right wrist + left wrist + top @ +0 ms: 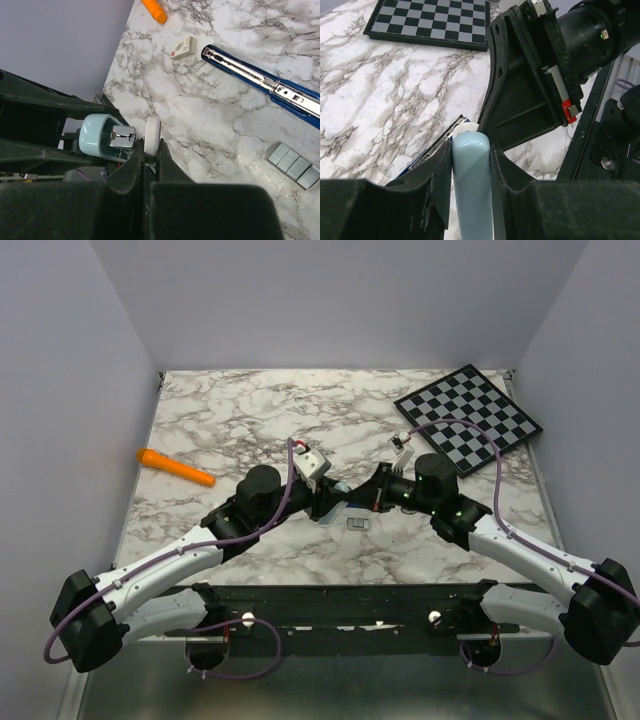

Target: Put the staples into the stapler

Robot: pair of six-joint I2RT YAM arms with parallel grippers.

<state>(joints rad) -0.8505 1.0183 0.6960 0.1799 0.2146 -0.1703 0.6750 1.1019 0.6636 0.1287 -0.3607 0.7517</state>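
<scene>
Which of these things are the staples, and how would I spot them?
On the marble table, look where the two black arms meet in the middle. Just nearer the arm bases lie the staples: a flat silvery-grey row of little blocks, far smaller than the orange stick at left or the checkerboard at far right.

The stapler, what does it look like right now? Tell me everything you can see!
The slim stapler is open. Its dark blue base, with a shiny silvery metal channel inside, stretches across the white marble table. A second, smooth light blue stapler, plastic by the look of it, stands apart from it, squeezed between the black fingers of the left tool. The right tool is closed right beside the small white piece at the second stapler's tip.
</scene>
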